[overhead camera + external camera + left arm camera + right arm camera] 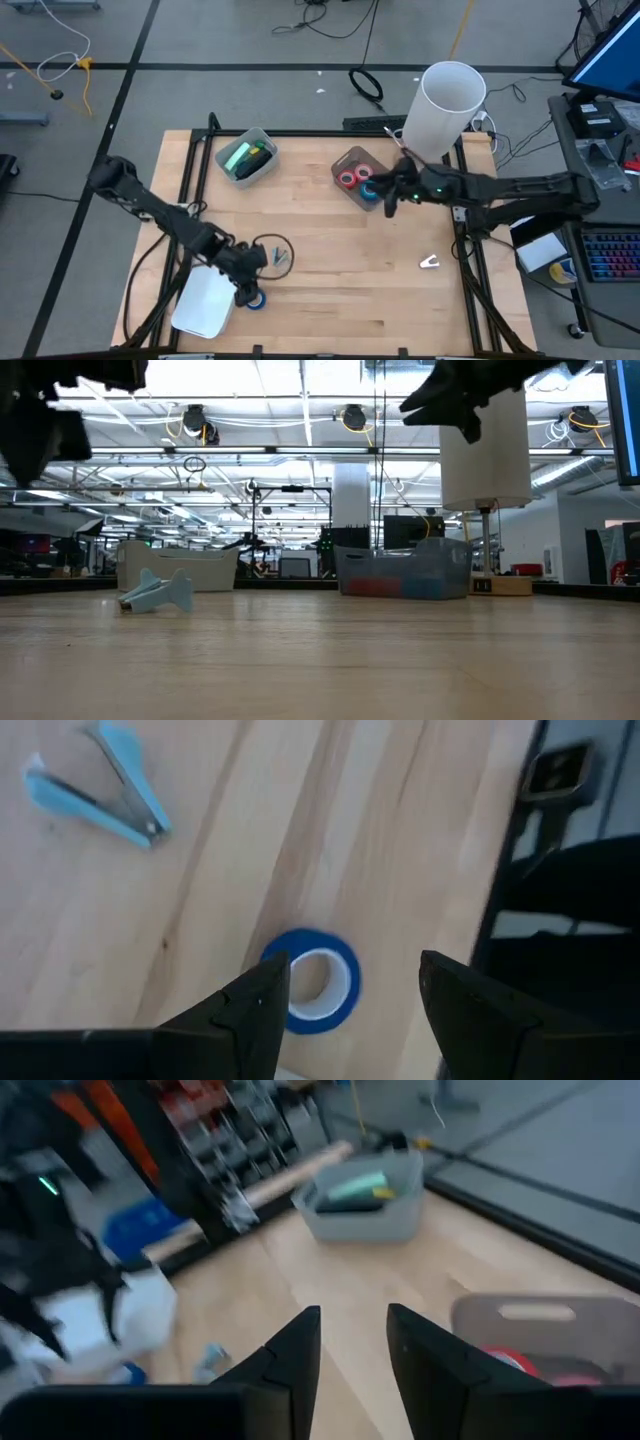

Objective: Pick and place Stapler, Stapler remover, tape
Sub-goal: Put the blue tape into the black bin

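- The wooden table (330, 270) carries a clear bin (361, 176) at the right rear holding red and blue tape rolls, and a second clear bin (246, 156) at the left rear with green and dark items; a roll dropped at a bin's rim could bounce out onto the wood.
- The right gripper (391, 190) hangs high above the table near the tape bin, its fingers (290, 1355) a narrow gap apart with nothing between them; if it descends from here it may clip the bin wall and shove the bin.
- The left gripper (247, 287) hovers over the front left of the table, jaws spread wide and empty, straddling the blue tape roll (312, 981). One finger (255, 1010) sits over the roll's edge, so closing now may pinch the rim and flip it or skid it toward the table edge.
- The light-blue staple remover (98, 786) lies near that roll; a sweeping approach could knock it.
- Another small pale item (429, 262) lies at the right front, too small to identify.
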Robot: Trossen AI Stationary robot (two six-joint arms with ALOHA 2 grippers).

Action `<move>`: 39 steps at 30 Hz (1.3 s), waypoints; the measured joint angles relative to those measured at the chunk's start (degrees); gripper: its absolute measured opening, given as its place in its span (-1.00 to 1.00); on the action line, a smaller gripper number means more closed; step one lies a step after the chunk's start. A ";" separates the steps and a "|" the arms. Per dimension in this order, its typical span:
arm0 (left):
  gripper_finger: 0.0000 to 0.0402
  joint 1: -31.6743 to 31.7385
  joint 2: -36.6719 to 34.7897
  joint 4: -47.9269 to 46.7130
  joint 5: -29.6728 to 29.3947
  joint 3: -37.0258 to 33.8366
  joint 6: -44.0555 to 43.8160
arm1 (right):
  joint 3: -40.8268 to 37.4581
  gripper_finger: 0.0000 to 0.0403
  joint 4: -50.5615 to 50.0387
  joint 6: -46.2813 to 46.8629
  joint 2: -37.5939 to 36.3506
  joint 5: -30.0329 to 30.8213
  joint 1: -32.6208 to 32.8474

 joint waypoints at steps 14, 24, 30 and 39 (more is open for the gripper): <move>0.11 -3.34 11.33 -3.71 0.47 0.04 4.68 | -19.48 -0.47 26.40 4.29 -12.99 -0.35 0.07; 0.11 -3.19 13.66 -3.44 -1.28 0.02 5.74 | -23.80 -0.47 30.08 4.31 -15.18 -1.77 0.03; 0.11 -2.23 17.36 -2.36 -1.38 0.03 10.93 | -24.06 -0.47 30.11 4.29 -15.18 -1.77 0.03; -0.44 1.34 19.87 -2.81 0.64 0.22 15.03 | -24.06 -0.47 30.09 2.93 -15.18 -1.69 0.03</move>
